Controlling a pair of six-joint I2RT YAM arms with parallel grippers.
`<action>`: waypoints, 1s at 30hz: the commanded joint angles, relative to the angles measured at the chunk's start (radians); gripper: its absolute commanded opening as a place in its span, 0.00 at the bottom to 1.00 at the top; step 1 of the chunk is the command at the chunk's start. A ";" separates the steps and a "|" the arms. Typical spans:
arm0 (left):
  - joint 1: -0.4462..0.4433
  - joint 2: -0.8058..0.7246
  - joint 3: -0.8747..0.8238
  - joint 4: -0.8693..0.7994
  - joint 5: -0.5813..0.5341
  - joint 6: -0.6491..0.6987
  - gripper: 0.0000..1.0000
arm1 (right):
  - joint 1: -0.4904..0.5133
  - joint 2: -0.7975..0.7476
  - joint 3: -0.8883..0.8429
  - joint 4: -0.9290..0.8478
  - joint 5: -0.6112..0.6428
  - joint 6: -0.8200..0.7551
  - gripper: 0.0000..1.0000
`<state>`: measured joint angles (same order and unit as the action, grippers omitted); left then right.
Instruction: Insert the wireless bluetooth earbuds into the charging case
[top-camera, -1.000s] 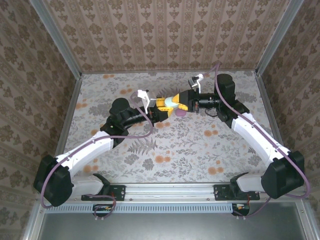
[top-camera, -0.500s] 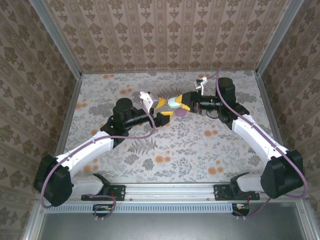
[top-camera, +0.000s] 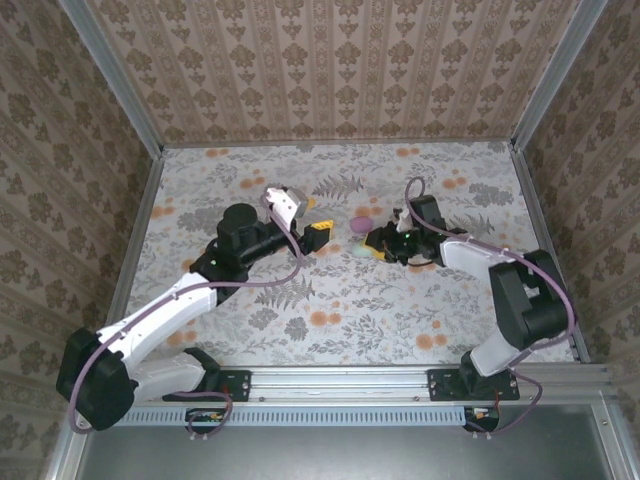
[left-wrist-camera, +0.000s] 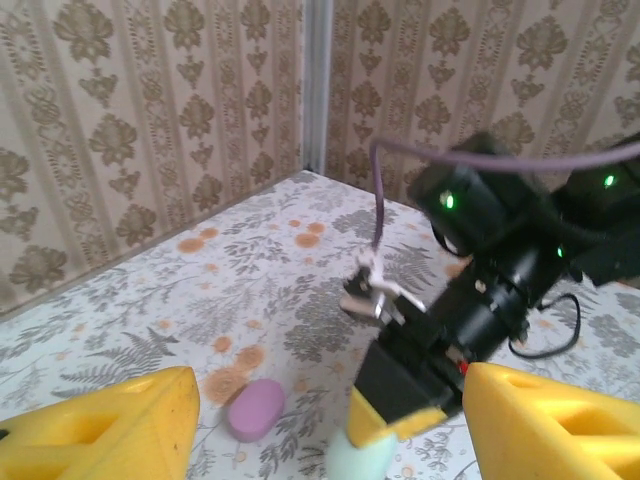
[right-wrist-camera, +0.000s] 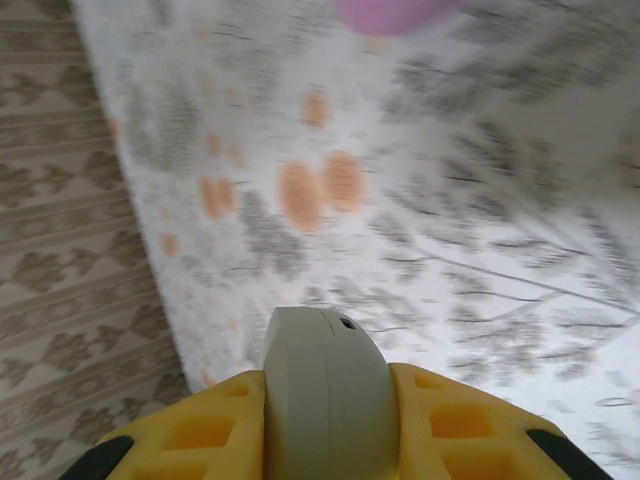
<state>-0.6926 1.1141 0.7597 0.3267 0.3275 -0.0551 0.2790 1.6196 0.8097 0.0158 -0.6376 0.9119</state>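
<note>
My right claw (right-wrist-camera: 326, 415) pinches the pale charging case (right-wrist-camera: 320, 355); my left claw (left-wrist-camera: 330, 425) stands spread, near the pink case (left-wrist-camera: 256, 408) on the tabletop (left-wrist-camera: 250, 290).

I see left arm (top-camera: 165, 310) and right arm (top-camera: 465, 252), both white-shelled links, black joint housings. Purple cable (left-wrist-camera: 380, 200) loops along each. Left tool (top-camera: 318, 233): yellow fingers (left-wrist-camera: 110, 425) with recessed pockets, black mount. Right tool (top-camera: 377, 243) same yellow; green lights (left-wrist-camera: 449, 201) on its black wrist.

A pale whitish case (right-wrist-camera: 322, 400), a pinkish-purple case (left-wrist-camera: 256, 408), and a table (top-camera: 400, 300) printed with grey leaves and orange blossoms.
</note>
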 joint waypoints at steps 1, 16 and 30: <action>-0.002 -0.033 -0.023 0.009 -0.078 0.023 0.71 | -0.002 0.053 0.000 0.086 0.018 -0.012 0.27; 0.002 -0.066 -0.056 0.041 -0.154 0.016 0.72 | 0.027 0.182 0.035 0.083 0.002 -0.091 0.29; 0.005 -0.065 -0.052 0.051 -0.157 -0.004 0.73 | 0.024 0.159 0.005 0.009 0.027 -0.178 0.41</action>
<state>-0.6922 1.0649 0.7063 0.3443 0.1810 -0.0486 0.3019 1.7863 0.8303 0.0986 -0.6395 0.7750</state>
